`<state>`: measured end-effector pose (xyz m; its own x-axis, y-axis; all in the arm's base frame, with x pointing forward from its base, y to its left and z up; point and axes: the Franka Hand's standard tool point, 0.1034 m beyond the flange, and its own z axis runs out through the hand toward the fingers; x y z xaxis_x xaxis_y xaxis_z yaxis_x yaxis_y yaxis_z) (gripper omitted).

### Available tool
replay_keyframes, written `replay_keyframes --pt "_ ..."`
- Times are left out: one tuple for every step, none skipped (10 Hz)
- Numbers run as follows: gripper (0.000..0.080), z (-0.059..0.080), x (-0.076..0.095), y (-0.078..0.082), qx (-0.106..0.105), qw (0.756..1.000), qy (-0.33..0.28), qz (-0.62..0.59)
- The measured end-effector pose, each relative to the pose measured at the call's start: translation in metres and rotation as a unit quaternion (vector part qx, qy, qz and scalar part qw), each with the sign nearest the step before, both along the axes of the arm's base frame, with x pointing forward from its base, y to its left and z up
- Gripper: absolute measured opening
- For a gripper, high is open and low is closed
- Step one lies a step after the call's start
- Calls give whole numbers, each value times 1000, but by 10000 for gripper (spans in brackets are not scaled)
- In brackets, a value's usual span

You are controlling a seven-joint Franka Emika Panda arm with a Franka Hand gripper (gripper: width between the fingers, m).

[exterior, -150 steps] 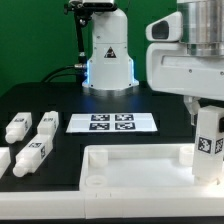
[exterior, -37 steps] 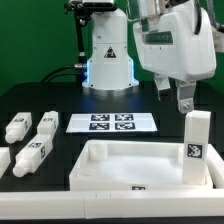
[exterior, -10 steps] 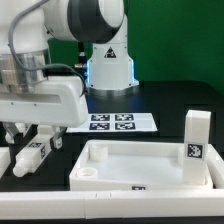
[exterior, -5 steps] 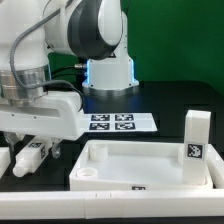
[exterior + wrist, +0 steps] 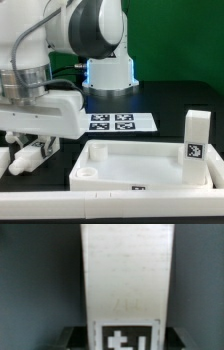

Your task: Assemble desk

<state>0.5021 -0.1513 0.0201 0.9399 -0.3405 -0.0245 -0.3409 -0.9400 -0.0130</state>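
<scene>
- Exterior view: the arm [image 5: 70, 30] reaches down over the exterior view's left part of the black table [image 5: 170, 100].
- The gripper [image 5: 30, 146] sits low under its large white housing, right above a leg [image 5: 28, 158] that lies flat on the table.
- Pincer state: the fingers show below the housing, one on each side of the leg. The leg lies in line with the jaws, and they are closed on it.
- The leg appears to rest on the table, not raised.
- An edge leg [image 5: 4, 160] lies just beside it, cut off by the exterior view's left border.
- The top [image 5: 140, 178] lies flat in the foreground, right of the gripper, rim up. A round socket shows at its near corner on the exterior view's left.
- An upright leg [image 5: 196, 135] stands at the top's corner on the exterior view's right, with a tag [image 5: 190, 152] facing the camera. How deep it is seated cannot be told.
- The marker board [image 5: 112, 122] lies flat behind the top, between it and the robot's base [image 5: 108, 60], partly covered by the housing.
- Wrist view: the leg [image 5: 125, 274] fills the middle as a long white block, running lengthwise through the picture, with dark table [image 5: 30, 280] on both sides.
- A black-and-white tag [image 5: 125, 339] sits at one end of that block, partly cut off by the border.
- Dark shapes flank the tagged end. They are the fingertips, closed on the leg from both sides.
</scene>
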Motion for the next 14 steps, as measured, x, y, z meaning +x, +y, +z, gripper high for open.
replay_keyframes --pt "282 13 -1 11 1 1000 -4 31" --pt "282 28 -2 22 3 998 -10 59" --pt "282 44 -6 45 3 997 -19 80" --pt "282 55 -12 71 -5 992 -36 119" --pt "282 55 -18 84 -15 986 -46 157" --pt "282 54 -19 79 -16 979 -42 199" --pt "282 54 -19 77 -18 974 -42 221" --pt "282 54 -19 78 -18 972 -42 232" --pt "284 53 -20 82 -21 968 -43 248" --pt "284 52 -24 102 -18 963 -42 265" --pt "284 54 -26 122 -10 958 -40 283" --pt "284 51 -31 140 -14 953 -48 299" --pt "284 45 -41 157 -16 946 -50 320" --pt "284 41 -42 160 -24 934 -48 352"
